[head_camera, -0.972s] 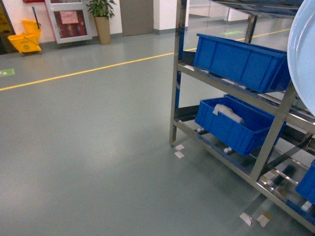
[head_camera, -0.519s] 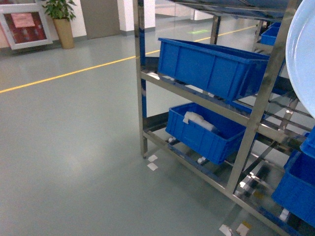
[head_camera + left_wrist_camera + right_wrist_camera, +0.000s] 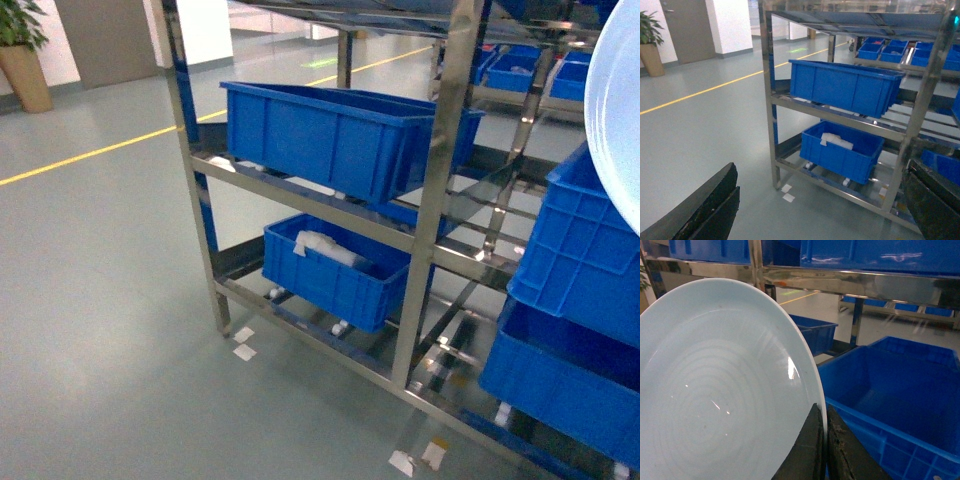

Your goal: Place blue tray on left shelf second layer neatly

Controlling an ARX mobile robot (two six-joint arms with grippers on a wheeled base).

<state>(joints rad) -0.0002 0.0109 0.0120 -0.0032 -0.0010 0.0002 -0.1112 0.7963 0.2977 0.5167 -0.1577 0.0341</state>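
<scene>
As the base has swung round over the last second, the steel rack (image 3: 430,200) has slid from the frame's right toward its middle, so the approach to the left shelf second layer (image 3: 300,190) looks under way. That tier already carries a blue crate (image 3: 340,135). The right tool (image 3: 824,450) pinches the blue tray (image 3: 720,390) by its rim, upright, right of the rack post. The left tool (image 3: 815,210) gapes wide, empty. Most of the tray is cut off in the head view, and free space beside the crate is probably there but unclear.
</scene>
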